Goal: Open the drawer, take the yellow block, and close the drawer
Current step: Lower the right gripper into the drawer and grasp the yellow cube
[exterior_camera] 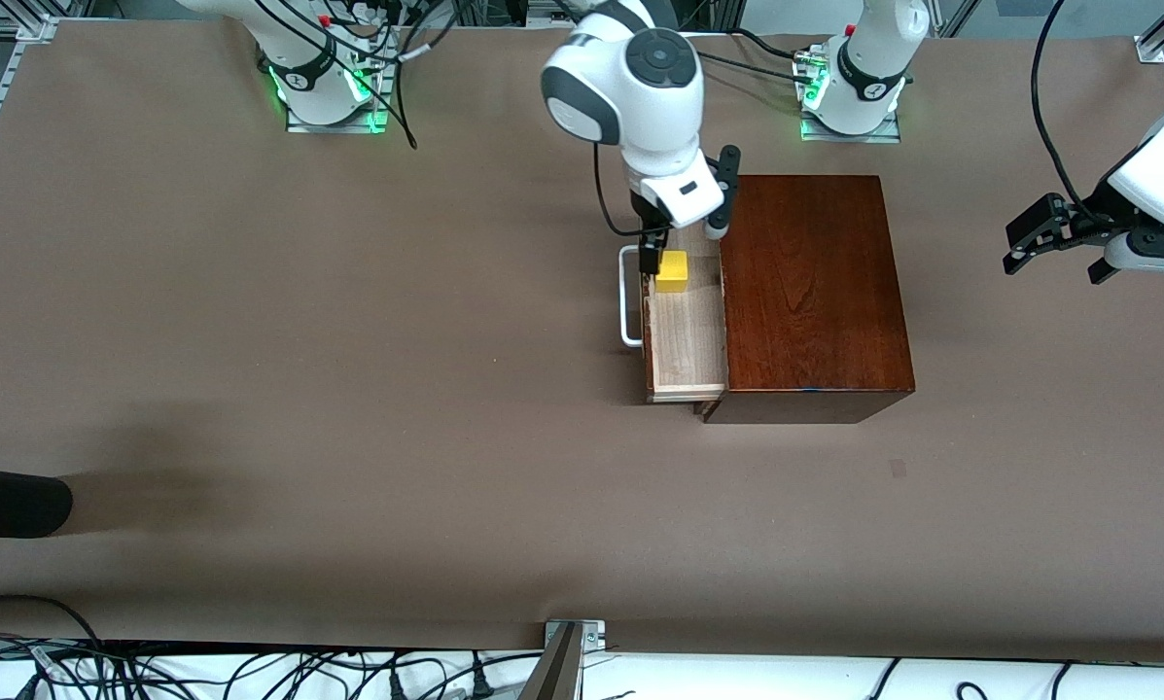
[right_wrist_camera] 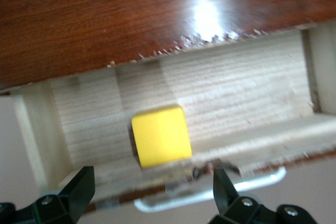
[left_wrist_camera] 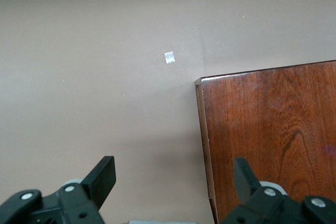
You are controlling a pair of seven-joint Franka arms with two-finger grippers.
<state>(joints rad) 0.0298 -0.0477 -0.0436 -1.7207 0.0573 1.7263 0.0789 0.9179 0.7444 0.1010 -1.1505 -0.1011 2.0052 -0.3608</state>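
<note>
Front view: The drawer [exterior_camera: 684,326] is standing pulled out of the dark reddish-brown cabinet [exterior_camera: 810,292] toward the right arm's end of the desk [exterior_camera: 348,389]. Its pale wood floor is lying exposed, and its white bar handle [exterior_camera: 628,297] is projecting past the drawer front. The yellow block [exterior_camera: 672,271] is sitting in the drawer, in the part farther from the front camera, beside the drawer front. The right gripper [exterior_camera: 674,243] is hanging directly over the block with jaws spread; the arm's wrist is covering the drawer's farthest corner. Bare brown desk is lying open around the cabinet. The left gripper [exterior_camera: 1053,243] is waiting over the desk at the left arm's end, well apart from the cabinet, jaws spread.

Left wrist view: The left gripper [left_wrist_camera: 176,179] is showing both fingers parted. One polished corner of the cabinet [left_wrist_camera: 268,140], grain visible, is running out of frame. A small pale mark [left_wrist_camera: 169,57] is lying on the matte desk [left_wrist_camera: 94,77].

Right wrist view: The right gripper [right_wrist_camera: 152,190] is showing its fingers wide apart. The block [right_wrist_camera: 160,136], a plain smooth cube, is resting on the grained drawer floor [right_wrist_camera: 236,98], close against the front wall. The cabinet's glossy top edge [right_wrist_camera: 131,14] is looking chipped. The handle [right_wrist_camera: 210,192] is partly hidden.
</note>
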